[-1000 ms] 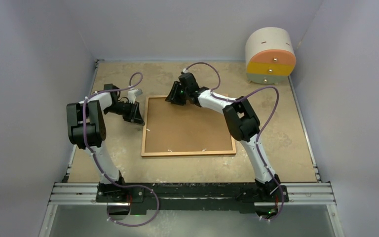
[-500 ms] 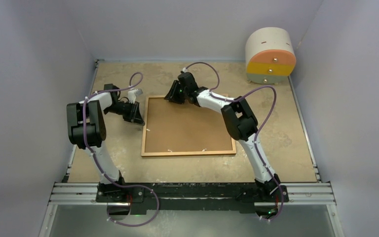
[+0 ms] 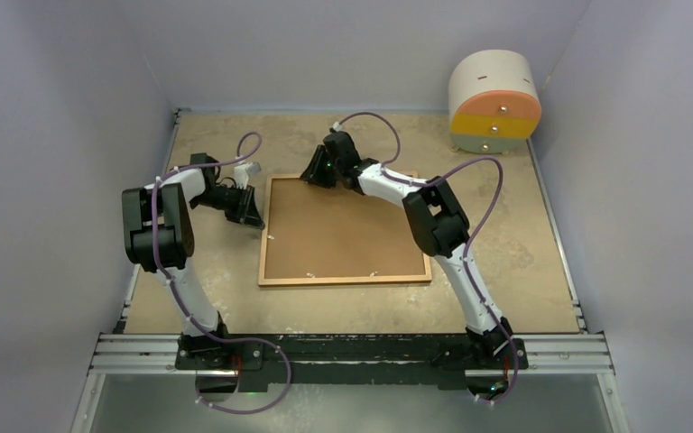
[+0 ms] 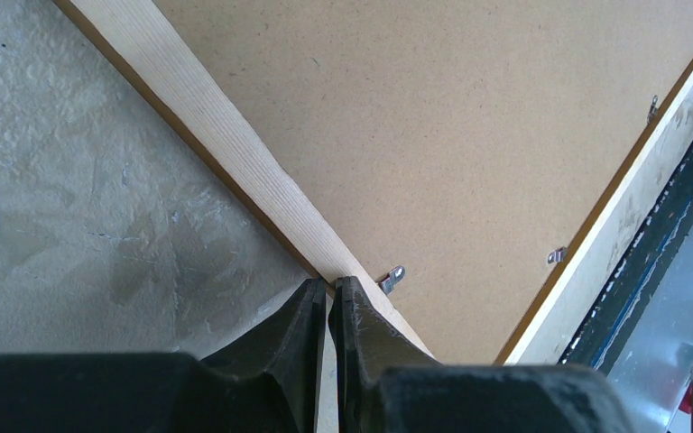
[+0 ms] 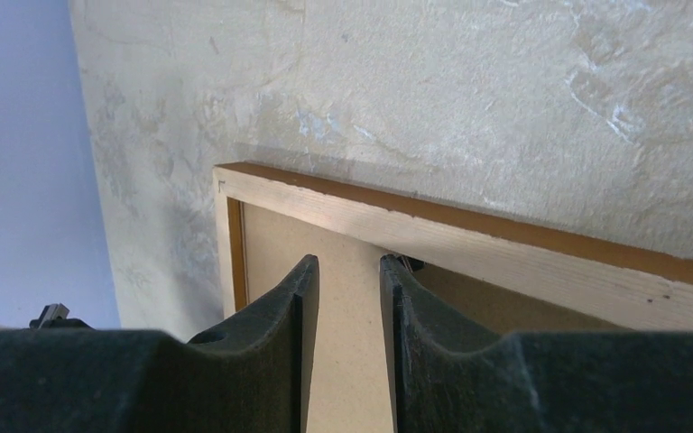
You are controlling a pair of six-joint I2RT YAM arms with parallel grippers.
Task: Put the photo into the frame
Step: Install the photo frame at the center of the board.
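Item: large thin-edged orange-brown wooden picture frame (image 3: 343, 280), lying flat and face down at the middle of the mottled beige table (image 3: 523, 271), with its plain brown backing board (image 3: 343, 230) facing up.

Left arm: elbow raised at the left, forearm angled right. The left pincer (image 3: 251, 215) is tipped down onto the frame's left rail, its fingers pressed almost together with nothing visibly between them, just beside a small metal tab (image 4: 393, 278).

Right arm: elbow bent over the frame's right side, forearm stretched far and left. The right pincer (image 3: 316, 176) is at the far rail near the far-left corner, narrowly parted and holding nothing.

Also present: round white cabinet with orange and yellow drawers (image 3: 494, 99), at the far right corner.
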